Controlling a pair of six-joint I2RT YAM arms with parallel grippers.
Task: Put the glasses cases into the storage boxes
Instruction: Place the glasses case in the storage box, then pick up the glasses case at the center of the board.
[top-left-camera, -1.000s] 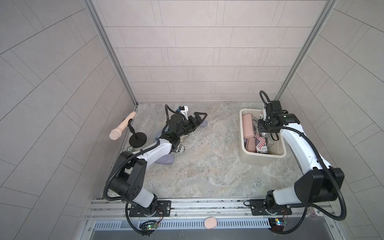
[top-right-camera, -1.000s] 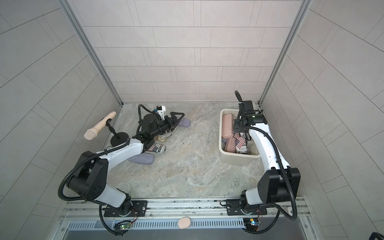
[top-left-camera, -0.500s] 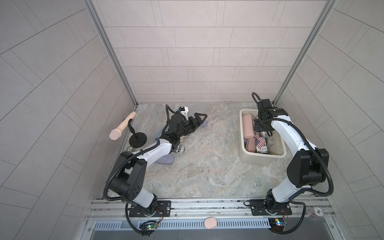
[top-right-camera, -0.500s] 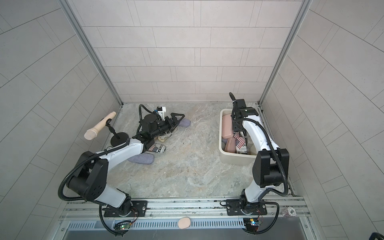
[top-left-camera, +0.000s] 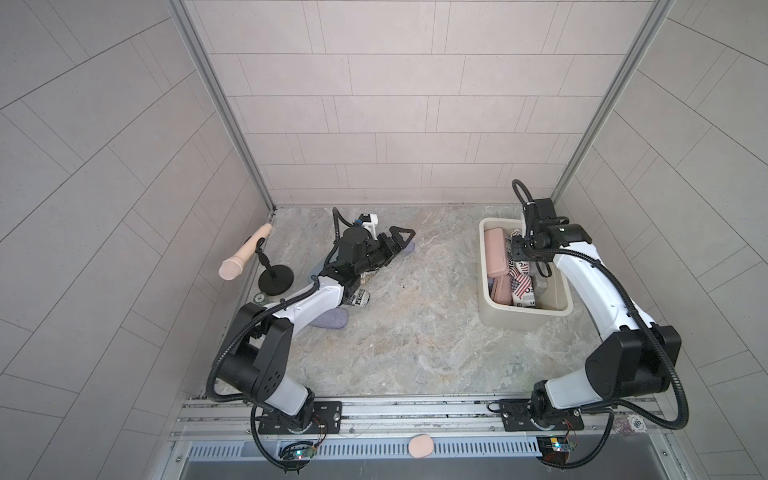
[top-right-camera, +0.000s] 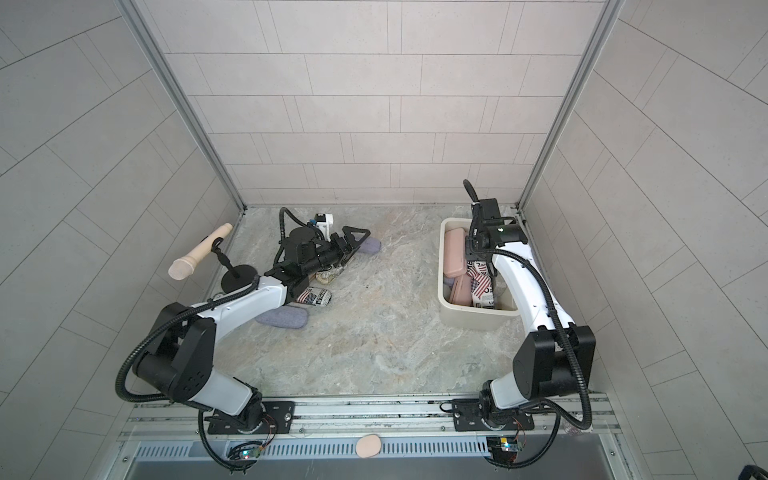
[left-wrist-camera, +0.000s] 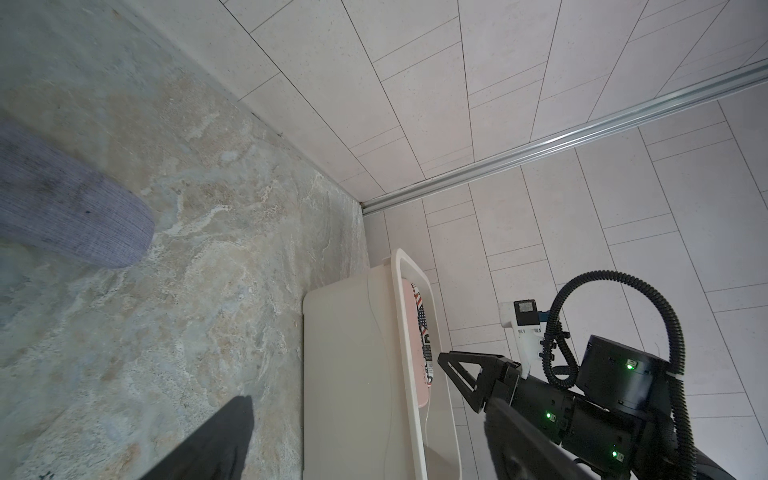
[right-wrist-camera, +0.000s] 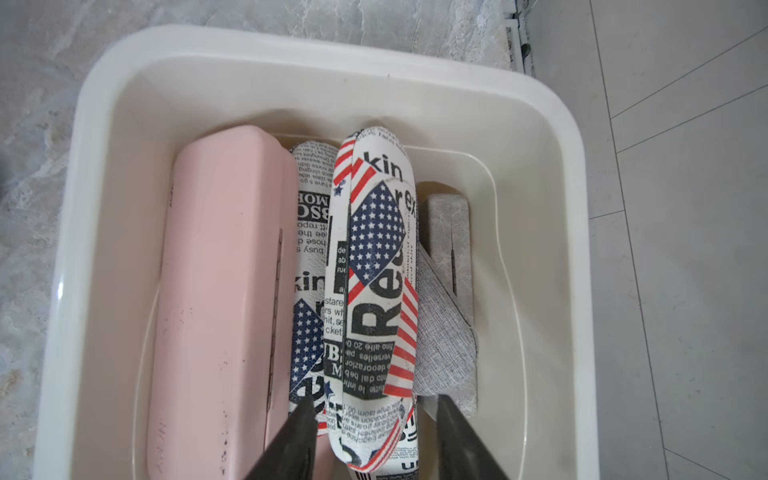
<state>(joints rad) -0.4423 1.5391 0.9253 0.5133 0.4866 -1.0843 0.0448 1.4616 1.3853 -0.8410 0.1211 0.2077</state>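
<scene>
The cream storage box (top-left-camera: 482, 270) (top-right-camera: 441, 270) (right-wrist-camera: 291, 45) stands at the right. It holds a pink case (top-left-camera: 496, 251) (right-wrist-camera: 220, 291), flag-print cases (right-wrist-camera: 378, 270) and a grey one (right-wrist-camera: 449, 249). My right gripper (top-left-camera: 520, 249) (right-wrist-camera: 376, 399) hangs over it, open, its fingers astride the top flag-print case's end with a gap on one side. My left gripper (top-left-camera: 397, 240) (left-wrist-camera: 368, 405) is open and empty, low over the table by a purple-grey case (top-left-camera: 410, 248) (left-wrist-camera: 62, 208). In both top views a flag-print case (top-left-camera: 359, 297) (top-right-camera: 316, 297) and another purple-grey case (top-left-camera: 330, 320) lie by the left arm.
A skin-coloured rod on a black round-footed stand (top-left-camera: 274, 280) is at the left wall. A stone-patterned case (top-right-camera: 330, 275) lies partly under the left arm. A pink oval (top-left-camera: 420, 446) sits on the front rail. Tiled walls close three sides.
The right arm's elbow swung in towards the box and back out while its gripper stayed over the box. The left arm has not moved.
</scene>
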